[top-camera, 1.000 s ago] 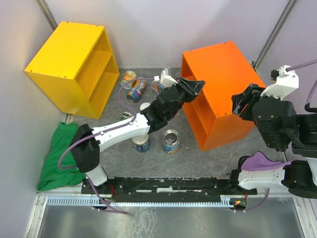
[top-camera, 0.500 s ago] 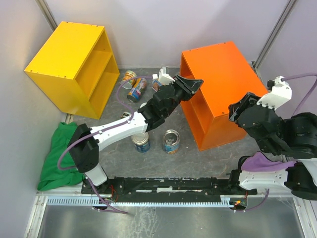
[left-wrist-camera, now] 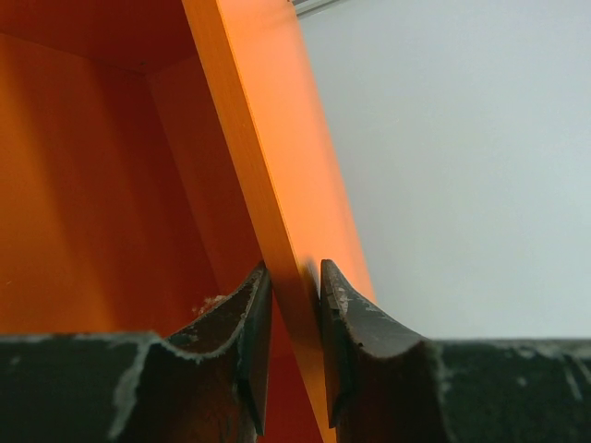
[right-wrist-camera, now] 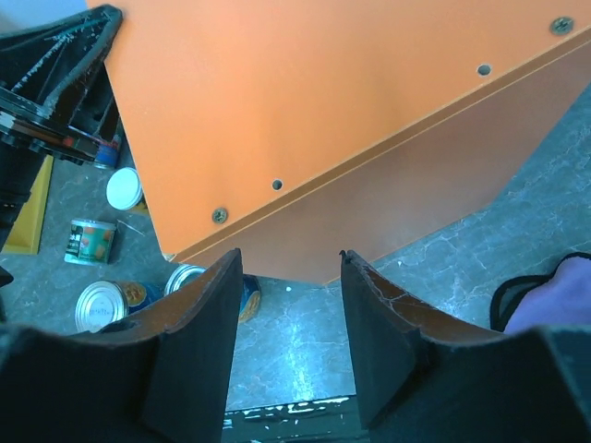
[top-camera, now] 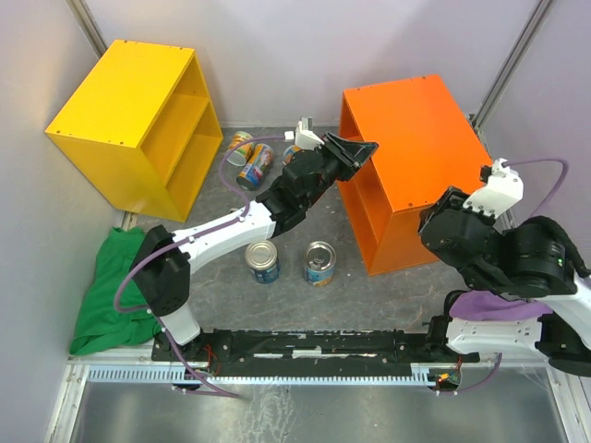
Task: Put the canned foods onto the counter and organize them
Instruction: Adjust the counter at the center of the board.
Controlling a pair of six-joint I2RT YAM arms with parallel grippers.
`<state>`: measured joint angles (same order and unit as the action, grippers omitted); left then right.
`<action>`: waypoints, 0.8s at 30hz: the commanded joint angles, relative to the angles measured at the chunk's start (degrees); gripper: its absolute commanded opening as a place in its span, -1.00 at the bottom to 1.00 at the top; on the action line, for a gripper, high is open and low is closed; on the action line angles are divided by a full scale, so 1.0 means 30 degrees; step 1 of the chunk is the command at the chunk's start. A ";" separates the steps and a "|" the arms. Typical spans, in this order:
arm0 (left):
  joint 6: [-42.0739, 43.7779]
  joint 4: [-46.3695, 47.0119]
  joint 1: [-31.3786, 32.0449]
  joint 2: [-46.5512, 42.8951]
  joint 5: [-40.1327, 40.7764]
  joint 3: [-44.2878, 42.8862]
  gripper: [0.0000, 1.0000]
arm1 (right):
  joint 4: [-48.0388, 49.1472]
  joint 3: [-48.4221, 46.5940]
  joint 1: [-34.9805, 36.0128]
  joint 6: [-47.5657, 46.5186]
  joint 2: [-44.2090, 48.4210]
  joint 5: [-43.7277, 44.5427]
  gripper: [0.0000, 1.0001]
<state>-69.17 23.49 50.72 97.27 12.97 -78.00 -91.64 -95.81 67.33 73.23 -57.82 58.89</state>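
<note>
"Cans [top-camera: 319, 262] on the counter [top-camera: 416, 138] yet?"

"None. Its flat top is bare, and I see nothing on what shows of its inner shelf. Two blue-labelled tins [top-camera: 262, 262] stand on the table [top-camera: 388, 305] just in front of its open side. A few colourful cans [top-camera: 257, 166] lie farther back, towards the yellow cabinet [top-camera: 120, 111]."

"And your jaws?"

"My left gripper [left-wrist-camera: 294, 277] is pinched onto the edge of an orange panel at the counter's open side, high up. My right gripper [right-wrist-camera: 289, 258] hangs over its near corner, jaws apart, nothing between them."

"How far along, then?"

"I judge the sorting hasn't begun. Every can I can see is left to lift and line up."
</note>
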 commanded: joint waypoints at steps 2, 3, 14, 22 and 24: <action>0.0853 -0.1442 -0.0670 0.0375 0.1235 0.0333 -0.95 | -0.2923 -0.0744 -0.0090 0.0040 -0.1453 0.0314 0.08; 0.0845 -0.1535 -0.0697 0.0298 0.1293 0.0488 -0.95 | -0.2965 -0.1211 -0.0112 -0.0428 -0.2045 0.0371 0.09; 0.1065 -0.2006 -0.0934 -0.0151 0.1184 0.0687 -0.95 | -0.2923 0.0893 -0.1687 0.0486 -0.1308 -0.1584 0.10; 0.1053 -0.2378 -0.1262 -0.0246 0.1032 0.0760 -0.95 | -0.2991 0.1596 -0.1768 0.1227 -0.0626 -0.1779 0.10; 0.1074 -0.2389 -0.1362 -0.0265 0.0958 0.0738 -0.95 | -0.2921 0.1911 -0.1879 0.1451 -0.0579 -0.1767 0.10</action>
<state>-69.23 23.64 49.84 97.06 11.75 -77.60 -91.64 -91.61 62.17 75.55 -59.55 53.78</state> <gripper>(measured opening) 0.314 0.550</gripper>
